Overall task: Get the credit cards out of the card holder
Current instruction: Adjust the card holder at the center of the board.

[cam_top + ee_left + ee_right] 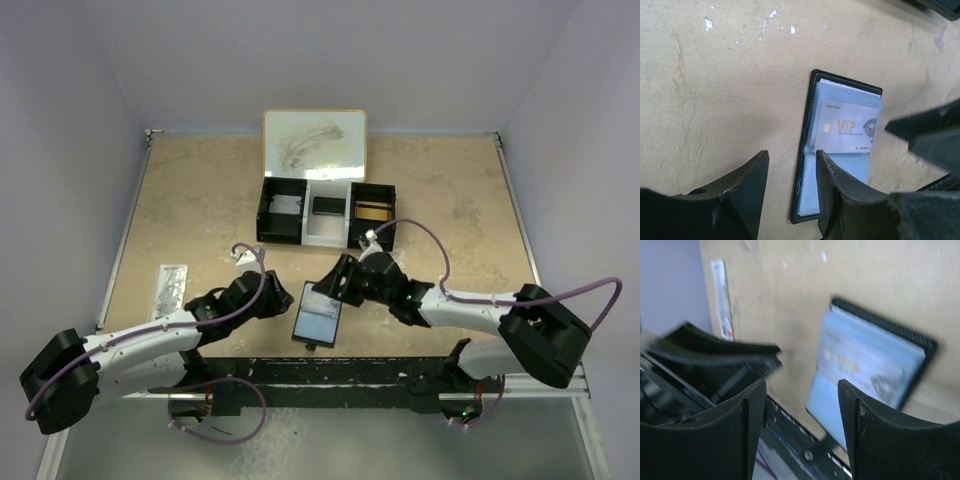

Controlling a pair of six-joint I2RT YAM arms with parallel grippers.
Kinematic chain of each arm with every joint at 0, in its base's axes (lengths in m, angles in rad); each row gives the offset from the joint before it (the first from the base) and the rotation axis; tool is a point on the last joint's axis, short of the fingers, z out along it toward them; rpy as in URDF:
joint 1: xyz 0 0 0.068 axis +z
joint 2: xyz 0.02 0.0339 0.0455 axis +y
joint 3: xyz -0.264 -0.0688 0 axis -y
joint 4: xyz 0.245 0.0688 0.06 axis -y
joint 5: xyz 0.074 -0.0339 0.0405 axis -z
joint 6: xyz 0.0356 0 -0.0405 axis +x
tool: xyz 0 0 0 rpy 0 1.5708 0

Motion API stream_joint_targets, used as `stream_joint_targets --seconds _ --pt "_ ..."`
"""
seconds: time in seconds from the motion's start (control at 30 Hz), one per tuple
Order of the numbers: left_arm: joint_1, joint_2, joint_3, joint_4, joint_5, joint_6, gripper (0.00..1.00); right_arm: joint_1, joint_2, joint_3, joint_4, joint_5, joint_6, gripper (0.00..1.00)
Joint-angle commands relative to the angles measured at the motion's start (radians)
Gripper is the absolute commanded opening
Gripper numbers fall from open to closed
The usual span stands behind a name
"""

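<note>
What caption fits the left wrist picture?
Open black leather card holder showing a white VIP card, left hand straddling its edge.

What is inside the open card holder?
A white VIP card lies inside the card holder, under clear plastic. Whether more cards lie behind it cannot be seen, because it covers that space.
</note>
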Motion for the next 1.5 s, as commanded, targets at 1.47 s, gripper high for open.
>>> stream_joint_targets --seconds 1.47 --pt "-0.235 0.152 0.192 -0.059 -0.274 0.062 0.34 0.014 0.235 -0.283 0.508 0.037 0.321 0.38"
